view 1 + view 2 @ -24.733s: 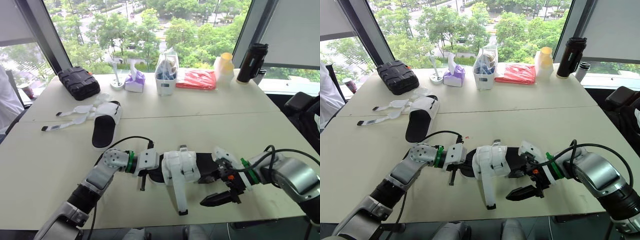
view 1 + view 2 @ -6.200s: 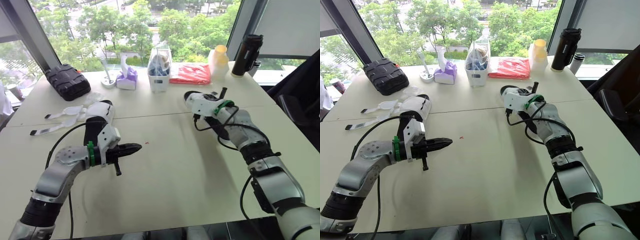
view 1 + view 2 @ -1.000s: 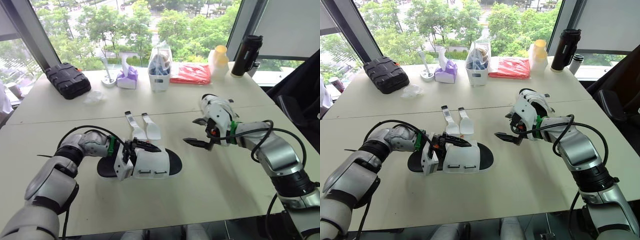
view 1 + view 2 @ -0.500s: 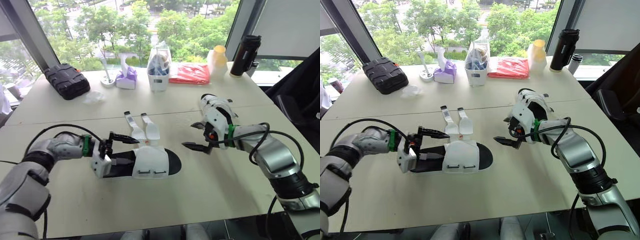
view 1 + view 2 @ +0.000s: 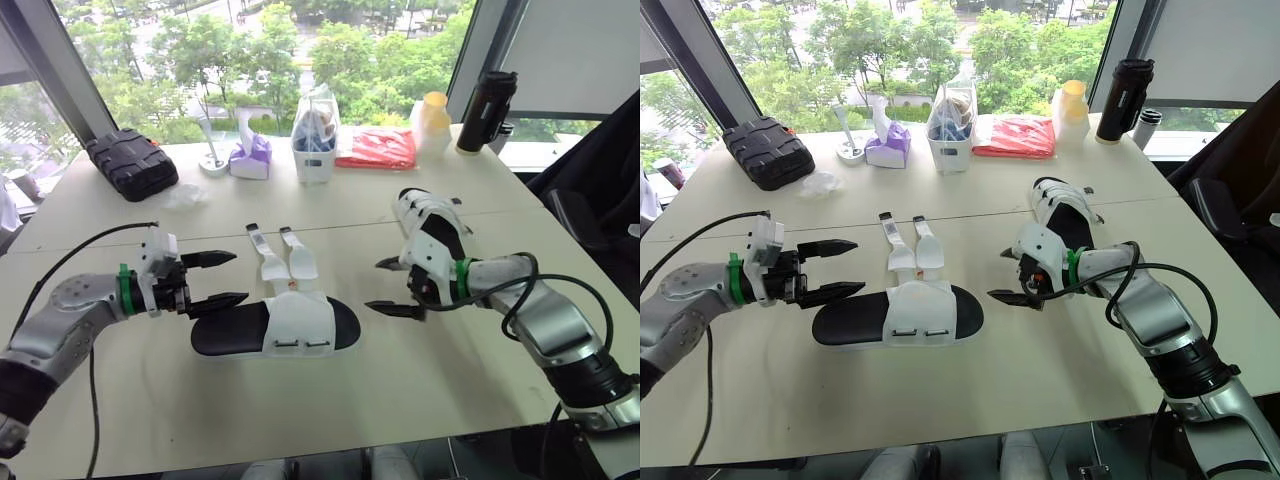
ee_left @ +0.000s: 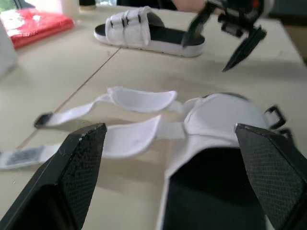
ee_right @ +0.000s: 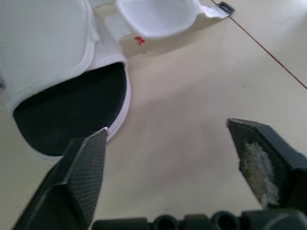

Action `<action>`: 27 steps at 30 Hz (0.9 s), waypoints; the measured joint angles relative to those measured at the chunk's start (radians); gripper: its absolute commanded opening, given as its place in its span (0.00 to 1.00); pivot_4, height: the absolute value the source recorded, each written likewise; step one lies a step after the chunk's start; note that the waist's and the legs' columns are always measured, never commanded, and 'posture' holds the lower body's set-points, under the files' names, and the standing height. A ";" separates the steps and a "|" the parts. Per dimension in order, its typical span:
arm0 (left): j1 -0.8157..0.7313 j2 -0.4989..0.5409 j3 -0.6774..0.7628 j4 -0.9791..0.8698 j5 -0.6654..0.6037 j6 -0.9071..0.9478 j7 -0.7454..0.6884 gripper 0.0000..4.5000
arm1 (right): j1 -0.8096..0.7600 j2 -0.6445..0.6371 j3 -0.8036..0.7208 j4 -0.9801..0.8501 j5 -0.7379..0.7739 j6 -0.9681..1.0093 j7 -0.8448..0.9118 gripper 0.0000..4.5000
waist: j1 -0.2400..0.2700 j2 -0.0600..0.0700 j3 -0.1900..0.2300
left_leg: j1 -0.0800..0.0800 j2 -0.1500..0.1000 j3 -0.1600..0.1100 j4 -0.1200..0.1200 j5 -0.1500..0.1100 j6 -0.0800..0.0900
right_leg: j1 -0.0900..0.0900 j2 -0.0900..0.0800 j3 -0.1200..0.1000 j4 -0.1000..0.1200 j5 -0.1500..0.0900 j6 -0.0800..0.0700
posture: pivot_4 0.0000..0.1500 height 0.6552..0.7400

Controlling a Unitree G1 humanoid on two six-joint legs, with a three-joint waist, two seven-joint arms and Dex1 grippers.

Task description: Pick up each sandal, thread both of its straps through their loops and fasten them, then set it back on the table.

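Your left pincer [image 5: 242, 276] has just let go of the open sandal [image 5: 275, 326] and backed away from its heel. Half a second ago its fingers straddled that end; now they stand apart above the heel end of the sole. The sandal lies flat near the middle of the tabletop, sole down, toe pointing toward your right arm. Its two straps [image 5: 300, 262] are spread loose on the far side, side by side, neither one through a loop. So the shoe has been repositioned but not worked on yet. I judge that the threading and fastening of this one are all still ahead of you, while the other sandal [image 5: 1058, 203] sits farther back on the right with its straps closed across the top. Your left forearm reaches in low from the left, and the pincer is level with the tabletop and aimed along the length of the sandal. Your right arm bends in from the right, and its pincer [image 5: 373, 285] is tilted downward just beyond the toe, its fingers also spread and empty. You are not touching the sandal from either side.
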 measured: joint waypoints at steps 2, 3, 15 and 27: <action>0.020 -0.030 0.069 -0.033 -0.016 0.079 0.030 1.00 | 0.017 0.000 0.003 0.002 0.006 -0.036 0.039 0.38 | 0.004 0.000 0.000 | 0.001 0.000 0.000 0.000 0.000 0.000 | 0.001 0.000 0.000 0.001 0.000 0.000 | 1.00 1.00; 0.027 -0.056 0.101 -0.047 -0.014 0.100 0.050 1.00 | 0.020 0.006 0.007 0.008 0.009 -0.050 0.055 0.26 | 0.006 0.000 0.000 | 0.001 0.000 0.000 0.000 0.001 -0.001 | 0.001 0.000 0.000 0.001 0.000 0.000 | 1.00 1.00; 0.061 -0.246 0.245 -0.085 0.139 0.240 0.133 1.00 | 0.024 0.112 0.076 0.160 -0.008 -0.177 0.146 0.01 | 0.009 0.000 0.000 | 0.002 0.000 0.000 0.000 0.002 -0.004 | 0.002 0.000 0.000 0.001 0.000 -0.001 | 1.00 1.00; 0.058 -0.359 0.305 -0.078 0.183 0.399 0.169 1.00 | 0.023 0.270 0.135 0.292 -0.093 -0.410 0.140 0.01 | 0.008 0.000 -0.001 | 0.002 0.000 -0.001 0.000 0.004 -0.008 | 0.001 0.000 0.000 0.001 0.000 -0.001 | 1.00 1.00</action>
